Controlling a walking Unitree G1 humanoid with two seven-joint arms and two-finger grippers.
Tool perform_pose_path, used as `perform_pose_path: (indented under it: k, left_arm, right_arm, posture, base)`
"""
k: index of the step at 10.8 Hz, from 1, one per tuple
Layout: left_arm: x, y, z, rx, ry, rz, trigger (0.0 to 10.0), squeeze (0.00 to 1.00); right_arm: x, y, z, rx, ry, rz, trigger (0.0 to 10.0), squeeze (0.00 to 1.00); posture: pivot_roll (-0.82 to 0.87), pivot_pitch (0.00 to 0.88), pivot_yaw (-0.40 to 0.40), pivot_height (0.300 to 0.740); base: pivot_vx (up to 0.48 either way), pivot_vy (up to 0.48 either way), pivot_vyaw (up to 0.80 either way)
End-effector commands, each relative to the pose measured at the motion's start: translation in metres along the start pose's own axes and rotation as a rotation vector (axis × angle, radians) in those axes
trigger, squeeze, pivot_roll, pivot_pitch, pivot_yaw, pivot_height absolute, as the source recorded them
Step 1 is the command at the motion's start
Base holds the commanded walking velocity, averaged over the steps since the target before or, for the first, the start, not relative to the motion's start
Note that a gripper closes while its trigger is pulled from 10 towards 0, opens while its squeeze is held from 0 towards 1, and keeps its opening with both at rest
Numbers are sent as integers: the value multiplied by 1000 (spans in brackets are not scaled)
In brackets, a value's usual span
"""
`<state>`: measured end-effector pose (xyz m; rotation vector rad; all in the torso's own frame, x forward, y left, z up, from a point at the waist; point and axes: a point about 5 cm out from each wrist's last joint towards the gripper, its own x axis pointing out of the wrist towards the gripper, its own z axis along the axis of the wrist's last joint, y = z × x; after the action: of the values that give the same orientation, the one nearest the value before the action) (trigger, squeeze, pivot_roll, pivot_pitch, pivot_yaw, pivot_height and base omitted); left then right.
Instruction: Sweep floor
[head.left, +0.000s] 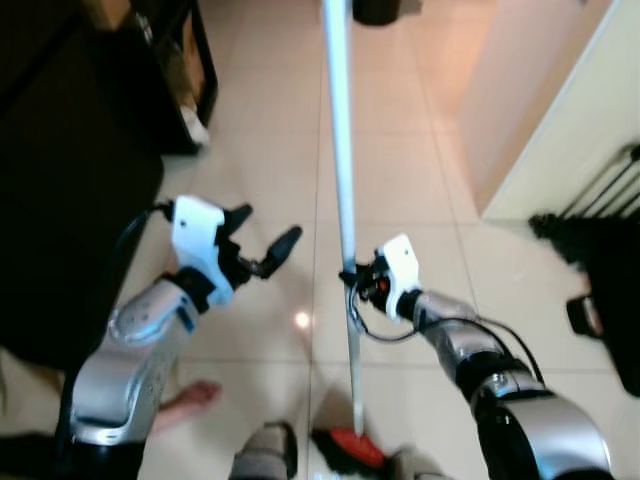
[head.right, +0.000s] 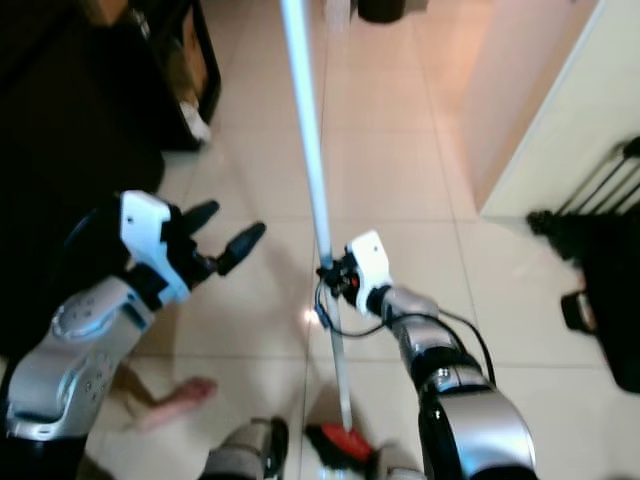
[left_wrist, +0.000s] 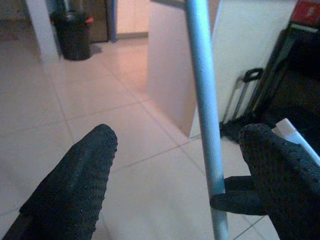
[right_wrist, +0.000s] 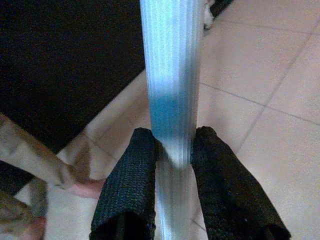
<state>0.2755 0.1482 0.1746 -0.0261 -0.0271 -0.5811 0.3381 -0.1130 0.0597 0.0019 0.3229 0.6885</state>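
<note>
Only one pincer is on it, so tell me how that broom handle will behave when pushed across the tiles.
The broom handle looks like a stiff, thin ribbed metal tube, so it probably won't flex. It is long above the right pincer, so it may lever or sway in that single grip. Its surface looks ribbed, but it could still twist or slip; the open left pincer sits apart beside it.

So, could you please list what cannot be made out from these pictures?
- Broom handle: its top is cut off by the head views' upper edge.
- Red broom head: cut by the lower edge, bristles unclear.
- Bare foot of a person: the rest lies off the frame.
- Black rack: blurred and cut by the right edge.
- Left tool: open, beside the handle; the gap is unclear.
</note>
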Motion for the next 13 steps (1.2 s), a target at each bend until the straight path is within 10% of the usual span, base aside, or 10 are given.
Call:
perform_pose_path:
  k: [1,13]
  left_arm:
    - [-2,-4,-2,-3,6,-12,10000,0]
    - [-3,-8,-13,5,37,-1,10000,0]
  right_arm:
    - [-1,-3,3,-8,-18,-13,10000,0]
    - [-2,-7,5,-26,-5,-42,10000,0]
  posture:
    - [126,161,0,740]
    - [122,118,-7,740]
  base:
    - [0,0,0]
    - [0,0,0]
